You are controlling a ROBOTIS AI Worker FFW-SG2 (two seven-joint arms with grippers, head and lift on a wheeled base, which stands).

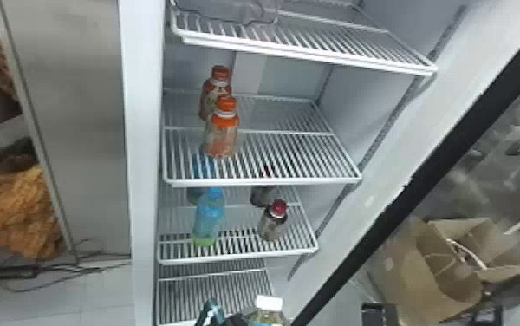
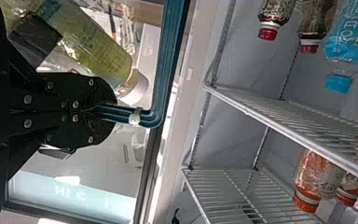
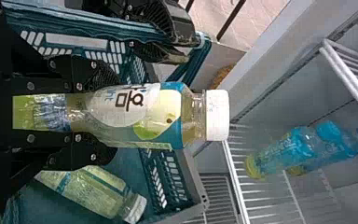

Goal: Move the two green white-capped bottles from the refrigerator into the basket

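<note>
The right claw (image 3: 105, 113) pinches a white-capped bottle (image 3: 151, 116); lower it gently beside the second bottle (image 3: 95, 193) (left claw (image 2: 111, 107) clamps the basket (image 3: 165, 179)).

Cropped and screened.
My head view's bottom edge crops a white-capped bottle (image 1: 268, 303); a shelf (image 1: 268, 183) partly hides the rear blue bottle (image 1: 194, 195).

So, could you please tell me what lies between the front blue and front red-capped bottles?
In the head view, only a bare stretch of wire shelf lies between the front blue bottle and the front red-capped bottle.
</note>
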